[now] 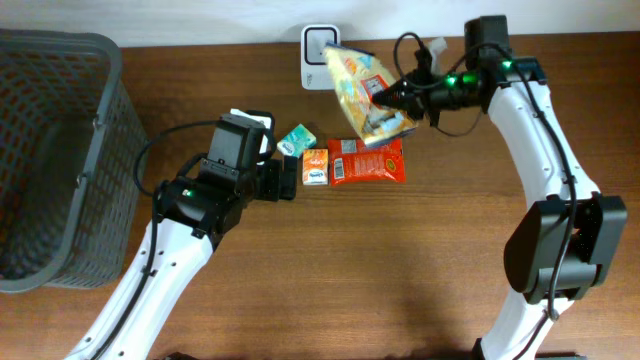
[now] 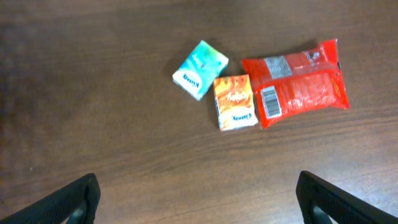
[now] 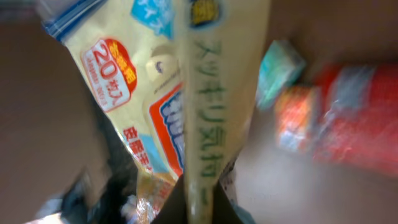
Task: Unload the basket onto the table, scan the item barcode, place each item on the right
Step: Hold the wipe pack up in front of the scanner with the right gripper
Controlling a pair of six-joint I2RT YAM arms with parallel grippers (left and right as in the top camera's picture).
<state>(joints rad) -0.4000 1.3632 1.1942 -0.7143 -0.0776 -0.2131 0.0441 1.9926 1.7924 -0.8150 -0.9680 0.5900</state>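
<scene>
Fingers of your right gripper clamp shut on the yellow pack of wipes, which stretches left from them, far end over the white scanner; your left gripper hangs wide open, empty, farther away.

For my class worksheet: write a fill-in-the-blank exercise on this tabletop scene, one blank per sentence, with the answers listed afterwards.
1. The right gripper is shut on a bag coloured ____.
2. The orange pack lies between the teal pack and the ____ packet.
3. The left gripper is ____, holding nothing.
4. The mesh basket is coloured ____.
Missing words: yellow, red, open, grey.
</scene>
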